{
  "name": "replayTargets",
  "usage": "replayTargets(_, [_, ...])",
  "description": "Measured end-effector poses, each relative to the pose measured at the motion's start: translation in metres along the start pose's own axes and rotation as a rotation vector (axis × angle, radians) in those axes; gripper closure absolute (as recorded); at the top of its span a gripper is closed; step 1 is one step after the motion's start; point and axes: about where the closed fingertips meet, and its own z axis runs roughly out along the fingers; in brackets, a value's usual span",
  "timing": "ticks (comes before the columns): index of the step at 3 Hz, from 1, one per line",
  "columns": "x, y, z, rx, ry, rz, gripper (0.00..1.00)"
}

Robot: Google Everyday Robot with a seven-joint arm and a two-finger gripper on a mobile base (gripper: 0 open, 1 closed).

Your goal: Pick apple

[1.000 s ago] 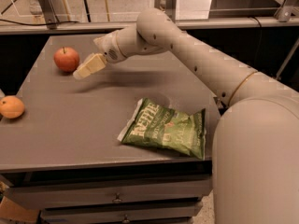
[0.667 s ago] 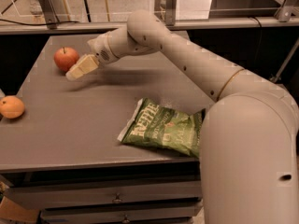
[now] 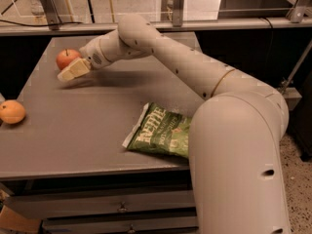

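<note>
Apple (image 3: 65,57) unmoved at the far left corner of the table (image 3: 97,126); since 1.0 s ago the gripper (image 3: 73,70) has swung left and now lies just in front of it, overlapping its lower edge. Contact unclear; the gripper is still mostly open; whether it is closing, cannot tell. Judged: approach nearly done, grasp unconfirmed. Stem points up, axis near vertical; body round, no real long axis. Orange fruit (image 3: 11,111) well apart.

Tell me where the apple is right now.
In the camera view, the apple sits near the far-left corner of the table, just behind the gripper, with the orange fruit nearer at the left edge.
</note>
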Motion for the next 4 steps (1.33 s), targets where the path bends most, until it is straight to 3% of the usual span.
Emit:
replayTargets(2, [-0.004, -0.004, 0.008, 0.021, -0.012, 0.022, 0.65])
replayTargets(3, [-0.005, -0.016, -0.005, 0.061, -0.020, 0.018, 0.88])
replayTargets(4, [-0.011, -0.040, -0.035, 0.140, -0.059, 0.020, 1.00])
